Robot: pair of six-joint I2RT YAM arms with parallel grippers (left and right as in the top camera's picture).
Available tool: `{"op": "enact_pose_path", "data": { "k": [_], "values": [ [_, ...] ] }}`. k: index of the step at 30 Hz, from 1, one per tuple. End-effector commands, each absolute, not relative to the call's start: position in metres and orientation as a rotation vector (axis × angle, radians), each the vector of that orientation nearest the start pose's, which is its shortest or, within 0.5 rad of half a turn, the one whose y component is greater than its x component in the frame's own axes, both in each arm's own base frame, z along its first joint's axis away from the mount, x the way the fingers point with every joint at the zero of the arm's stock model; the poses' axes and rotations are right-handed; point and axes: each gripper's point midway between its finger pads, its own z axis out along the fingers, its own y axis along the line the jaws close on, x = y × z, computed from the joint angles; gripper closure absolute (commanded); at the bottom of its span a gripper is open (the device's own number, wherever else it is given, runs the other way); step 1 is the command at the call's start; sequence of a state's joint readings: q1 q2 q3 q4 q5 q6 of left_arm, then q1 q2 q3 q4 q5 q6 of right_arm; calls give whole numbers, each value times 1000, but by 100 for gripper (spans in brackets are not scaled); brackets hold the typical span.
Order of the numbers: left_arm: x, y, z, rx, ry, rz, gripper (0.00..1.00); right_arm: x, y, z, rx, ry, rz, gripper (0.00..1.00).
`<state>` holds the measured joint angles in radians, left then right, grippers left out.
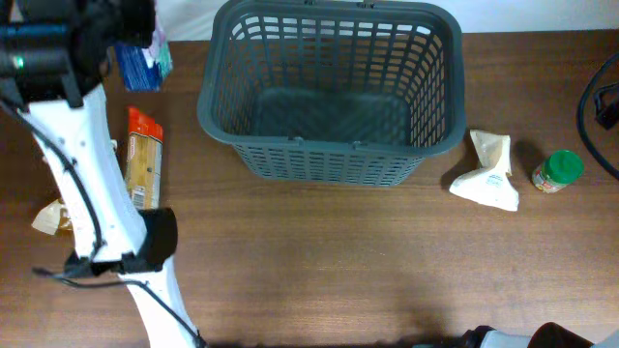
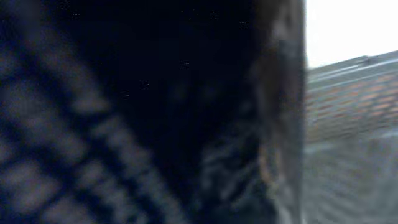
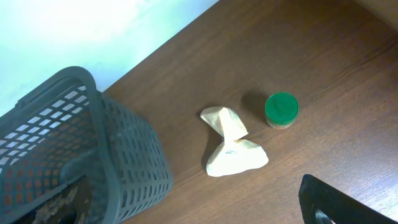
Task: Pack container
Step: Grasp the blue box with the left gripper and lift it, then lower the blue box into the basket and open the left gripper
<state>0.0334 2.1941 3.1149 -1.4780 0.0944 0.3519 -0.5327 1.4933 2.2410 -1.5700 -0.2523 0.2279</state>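
The large dark grey plastic lattice basket point(image 1: 329, 159) stands at the far middle of the brown wooden table point(image 1: 338, 261); the left gripper point(image 1: 135, 34) holds up a blue packet point(image 1: 143, 66) beside it, jaws closed on it; the right gripper point(image 3: 329, 202) shows one dark corner, jaws unclear; a crumpled cream pouch point(image 1: 488, 174) and a green-lidded jar point(image 1: 558, 171) lie near the basket's other side.

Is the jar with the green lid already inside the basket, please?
No, the jar stands on the table outside the basket, beside a crumpled cream pouch.
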Motion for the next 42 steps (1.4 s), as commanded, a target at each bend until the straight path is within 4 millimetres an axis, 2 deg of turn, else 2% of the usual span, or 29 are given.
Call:
{"op": "enact_pose_path", "data": {
  "k": [1,2,3,5,7,9,10,13,15,17,20,22,26,27,29,30,32,36,39,42],
  "values": [
    [453,-77,478,984,1750,330,98,282,-119,411,767,2235,146,1],
    [449,-96,478,1094,1686,358,98,282,-119,411,767,2235,147,1],
    [444,-129,473,1256,1587,381,98,282,-119,411,767,2235,147,1],
    [441,-173,458,1440,1476,383,98,282,-119,411,767,2235,147,1],
    [445,-212,435,1548,1437,338,98,282,-119,411,767,2235,146,1],
    [456,-237,405,1613,1449,295,98,282,-119,411,767,2235,147,1],
    [468,-250,378,1661,1470,278,98,282,-119,411,767,2235,146,1],
    [499,-260,314,1732,1567,310,98,282,-119,411,767,2235,147,1],
    [516,-251,258,1823,1673,411,98,282,-119,411,767,2235,147,1],
    [522,-239,216,1909,1751,491,98,282,-119,411,767,2235,146,1],
    [532,-240,174,1946,1787,512,98,282,-119,411,768,2235,146,1],
    [534,-241,165,1948,1788,511,98,282,-119,411,767,2235,147,1],
    [533,-241,160,1953,1799,506,98,282,-119,411,767,2235,147,1],
    [533,-241,161,1952,1800,505,93,282,-119,411,767,2235,147,1],
    [533,-241,166,1908,1826,495,68,282,-119,411,767,2235,146,1],
    [532,-241,172,1858,1855,485,1,282,-119,411,767,2235,146,1],
    [527,-240,191,1729,1925,454,1,282,-119,411,767,2235,147,1],
    [519,-232,254,1393,2014,450,1,282,-119,411,767,2235,147,1],
    [503,-216,313,1161,2028,411,1,282,-119,411,767,2235,146,1],
    [484,-190,355,986,2051,366,1,282,-119,411,768,2235,146,1]
  ]
}}
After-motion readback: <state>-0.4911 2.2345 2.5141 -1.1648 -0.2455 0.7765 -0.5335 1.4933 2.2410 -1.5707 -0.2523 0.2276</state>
